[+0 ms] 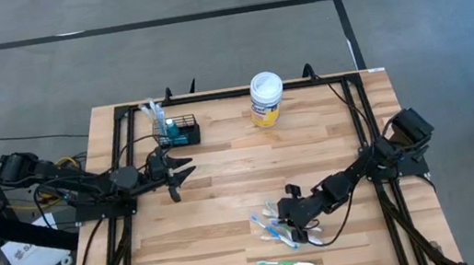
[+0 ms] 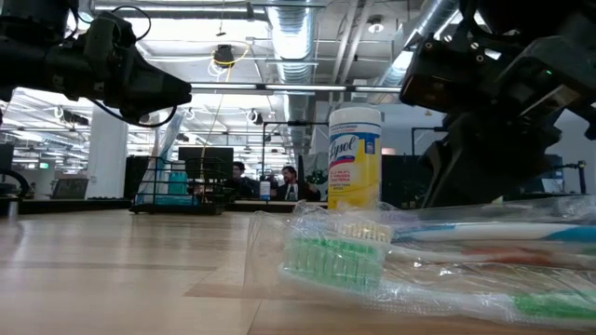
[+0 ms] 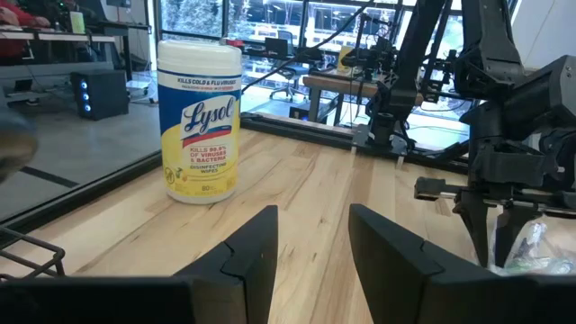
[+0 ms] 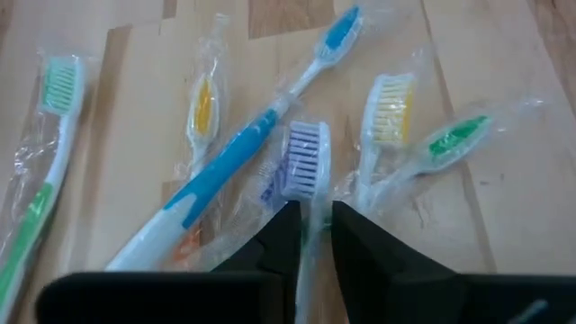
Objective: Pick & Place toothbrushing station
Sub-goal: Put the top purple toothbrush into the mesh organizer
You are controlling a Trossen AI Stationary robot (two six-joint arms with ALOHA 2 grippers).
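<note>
The black wire-mesh basket (image 1: 178,131) stands at the table's far left with a teal item and a wrapped brush upright in it; it also shows in the low view (image 2: 172,191). My left gripper (image 1: 177,171) hovers open and empty just near of it. My right gripper (image 1: 295,226) is down on a pile of wrapped toothbrushes (image 1: 276,224) at the near middle. In the right wrist view it (image 4: 313,214) is closing on the purple-bristled toothbrush (image 4: 306,162). Blue (image 4: 229,153), yellow (image 4: 385,108) and green (image 4: 454,139) brushes lie around it. My right gripper is about to pinch the purple-bristled toothbrush at its neck (image 4: 310,200), just behind the head, between its two fingers and through the clear wrapper. The fingers (image 4: 286,236) come slanting down from the table's right side. The brush lies on the table among the other brushes.
A white-lidded yellow-labelled Lysol tub (image 1: 266,99) stands at the far middle. A single green toothbrush (image 1: 285,264) lies near the front edge. Another green brush (image 4: 40,180) lies in the pile. Bare wood lies between the basket and the pile.
</note>
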